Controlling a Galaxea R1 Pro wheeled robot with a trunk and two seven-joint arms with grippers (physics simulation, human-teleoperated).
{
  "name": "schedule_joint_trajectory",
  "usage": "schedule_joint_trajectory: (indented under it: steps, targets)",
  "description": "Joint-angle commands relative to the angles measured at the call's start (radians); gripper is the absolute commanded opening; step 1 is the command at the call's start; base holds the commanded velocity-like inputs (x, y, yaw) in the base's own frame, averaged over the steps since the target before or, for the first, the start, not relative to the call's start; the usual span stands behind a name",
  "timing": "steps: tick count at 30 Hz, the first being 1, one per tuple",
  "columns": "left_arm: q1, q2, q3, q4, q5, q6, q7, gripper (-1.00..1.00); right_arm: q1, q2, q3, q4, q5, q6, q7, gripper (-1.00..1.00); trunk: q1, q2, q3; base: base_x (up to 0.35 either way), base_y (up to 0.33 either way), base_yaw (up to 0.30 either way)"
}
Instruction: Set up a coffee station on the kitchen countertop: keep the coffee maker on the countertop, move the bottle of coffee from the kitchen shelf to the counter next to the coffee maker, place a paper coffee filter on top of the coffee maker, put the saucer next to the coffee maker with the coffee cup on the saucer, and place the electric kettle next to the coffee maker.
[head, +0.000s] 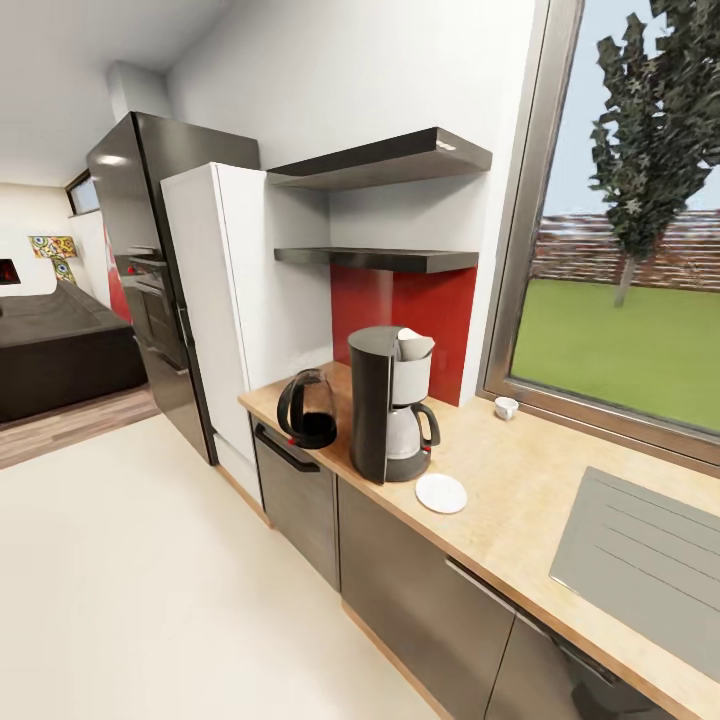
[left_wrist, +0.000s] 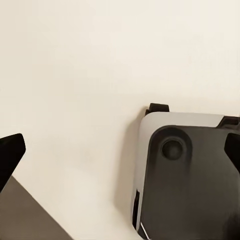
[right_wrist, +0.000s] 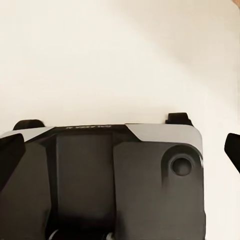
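On the wooden countertop (head: 520, 480) stands the black coffee maker (head: 385, 400), with a white paper filter (head: 414, 345) at its top. Just to its left sits the dark electric kettle (head: 308, 408). A white saucer (head: 441, 493) lies bare in front of the coffee maker, near the counter's front edge. The small white cup (head: 506, 407) stands apart by the window. Two dark shelves (head: 385, 258) hang above; their tops are hidden from this angle. My left gripper (left_wrist: 120, 150) and right gripper (right_wrist: 120, 150) are open, hanging over the floor.
A tall white cabinet (head: 215, 300) and a dark fridge (head: 150, 250) stand left of the counter. A grey sink drainboard (head: 640, 560) is set into the counter at the right. Pale floor (head: 150, 580) spreads before the cabinets. My base (right_wrist: 125, 180) is below both grippers.
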Motion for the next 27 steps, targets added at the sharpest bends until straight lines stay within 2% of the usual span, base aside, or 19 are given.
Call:
schedule_joint_trajectory:
  steps: [1, 7, 16, 19, 23, 27]
  targets:
    - [0.0, 0.0, 0.003, 0.0, 0.007, 0.0, -0.001, 1.0, 0.0, 0.0, -0.008, -0.002, 0.01, 0.005, 0.003, 1.0, 0.0, -0.001, 0.0, 0.0, 0.006, 0.0]
    - [0.0, -0.001, 0.004, -0.001, 0.008, 0.0, 0.0, 1.0, 0.0, -0.004, -0.008, -0.002, 0.01, 0.005, 0.001, 1.0, 0.0, -0.001, 0.0, 0.0, 0.196, -0.044]
    - [0.0, -0.001, 0.002, -0.001, 0.007, -0.001, -0.001, 1.0, 0.002, -0.007, -0.008, -0.001, 0.011, 0.005, 0.002, 1.0, 0.0, -0.001, 0.0, 0.0, 0.306, -0.245]
    - [0.0, -0.001, 0.002, -0.002, 0.007, -0.001, 0.0, 1.0, 0.029, -0.027, -0.008, -0.001, 0.013, 0.005, 0.004, 1.0, 0.0, -0.001, 0.0, 0.0, 0.308, -0.266]
    - [0.0, -0.001, 0.003, -0.003, 0.007, -0.001, -0.001, 1.0, 0.077, -0.069, -0.008, -0.001, 0.013, 0.0, 0.01, 1.0, 0.0, -0.001, 0.0, 0.0, 0.308, -0.267]
    - [0.0, -0.001, 0.003, -0.005, 0.007, -0.001, -0.001, 1.0, 0.118, -0.083, -0.008, -0.001, 0.013, -0.03, 0.011, 1.0, 0.0, -0.001, 0.0, 0.0, 0.308, -0.267]
